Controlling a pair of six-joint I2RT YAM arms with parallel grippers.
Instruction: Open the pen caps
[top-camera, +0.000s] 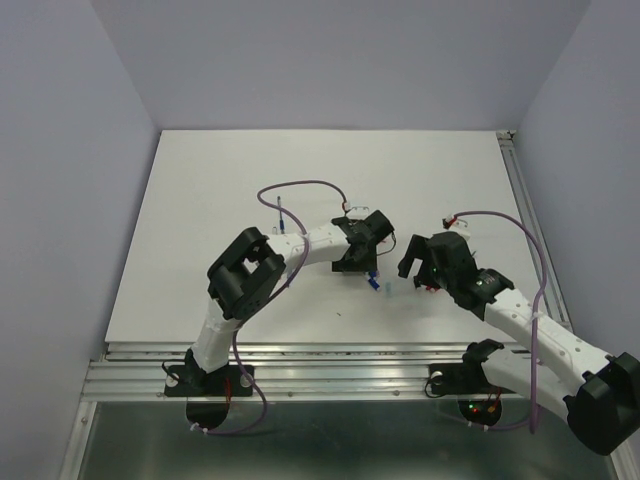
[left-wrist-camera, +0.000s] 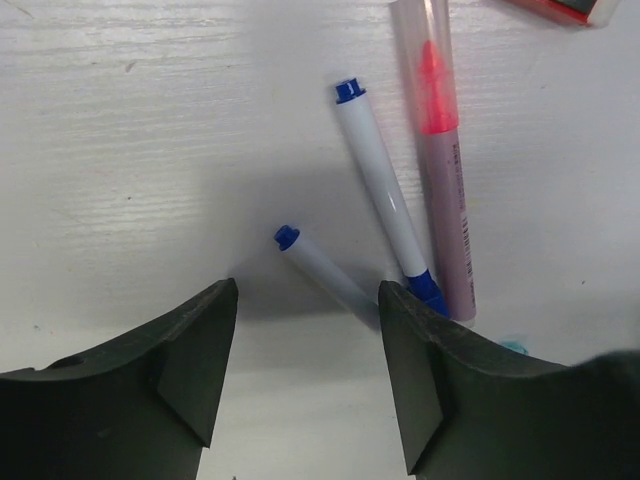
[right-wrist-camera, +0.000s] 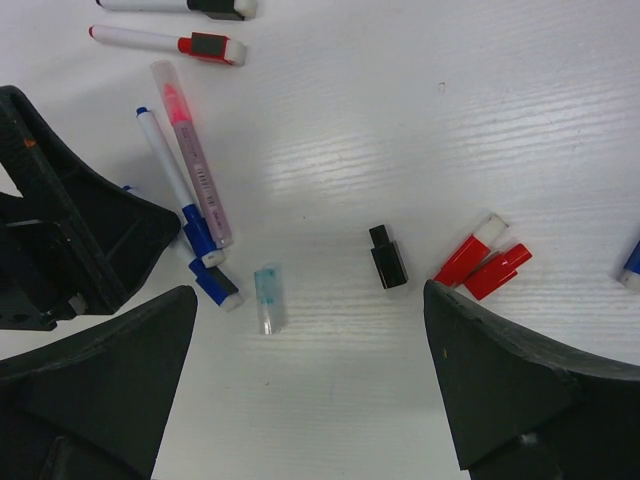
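Two red caps (right-wrist-camera: 498, 272), black cap (right-wrist-camera: 387, 258) lying loose, blue caps (right-wrist-camera: 200, 232) on pens (right-wrist-camera: 165, 160)

the pink highlighter (left-wrist-camera: 440, 180) runs off the top of the frame. left of the highlighter, a short blue-tipped pen (left-wrist-camera: 318, 262) disappears behind a finger (left-wrist-camera: 420, 380) of the left gripper (left-wrist-camera: 308, 292). right of it, a red object (left-wrist-camera: 560, 8) is cropped. from overhead, the pens (top-camera: 372, 283) are too small to tell apart.

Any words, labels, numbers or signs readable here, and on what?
None can be read.
Pink highlighter: a line of dark print along its barrel, too small and blurred to read.
Blue pens and loose caps: no print shows.
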